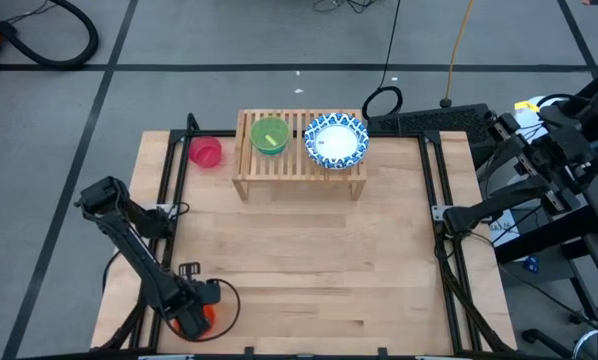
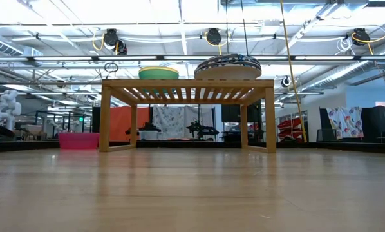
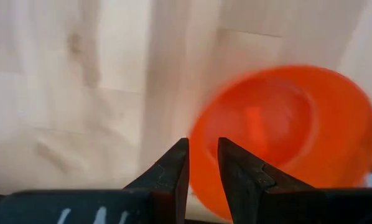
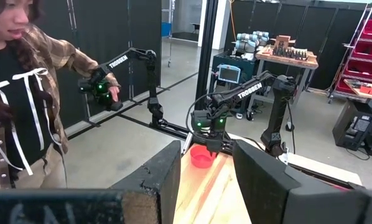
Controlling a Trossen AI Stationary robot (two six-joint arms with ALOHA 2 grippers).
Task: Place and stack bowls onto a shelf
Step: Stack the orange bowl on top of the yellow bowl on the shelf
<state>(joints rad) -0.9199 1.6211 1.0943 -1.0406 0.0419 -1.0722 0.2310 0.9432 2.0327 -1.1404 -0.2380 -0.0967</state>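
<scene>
My left gripper (image 1: pixel 193 318) is at the table's near left corner, open above the orange-red bowl (image 1: pixel 205 314). The light-wood shelf (image 1: pixel 299 172) stands at the far middle. On it sit a teal-green bowl with yellow showing at its top (image 2: pixel 158 72) and the blue-patterned bowls (image 1: pixel 336 140), stacked (image 2: pixel 228 66). The pink bowl (image 1: pixel 206 152) rests on the table left of the shelf. My right gripper (image 4: pixel 204 186) waits open at the table's right edge (image 1: pixel 457 214). My left gripper is not yet holding the orange-red bowl. The fingers point down at it from above. Whether the bowl is off the table, I cannot tell.
Bare wood lies between the shelf and the near edge (image 1: pixel 309 270). Black frame rails run along both table sides (image 1: pixel 444 200). A keyboard (image 1: pixel 429 120) lies behind the far right corner. A person (image 4: pixel 24 93) stands beyond the table in the right wrist view.
</scene>
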